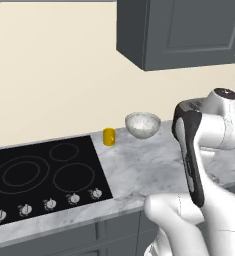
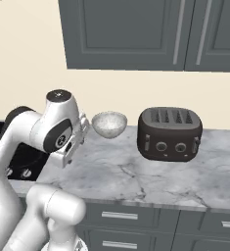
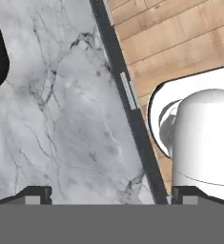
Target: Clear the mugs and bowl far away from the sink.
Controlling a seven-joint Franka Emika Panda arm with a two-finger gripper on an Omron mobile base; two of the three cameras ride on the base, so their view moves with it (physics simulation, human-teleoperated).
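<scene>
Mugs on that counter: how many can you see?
1. A yellow mug stands on the marble counter between the stovetop and the bowl. Another could be hidden behind the arm.

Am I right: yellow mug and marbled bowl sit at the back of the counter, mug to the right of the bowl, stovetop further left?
Not quite. In the left base view the yellow mug stands to the left of the marbled bowl, between the bowl and the stovetop. The rest holds: both sit near the back of the counter, with the stovetop further left.
</scene>
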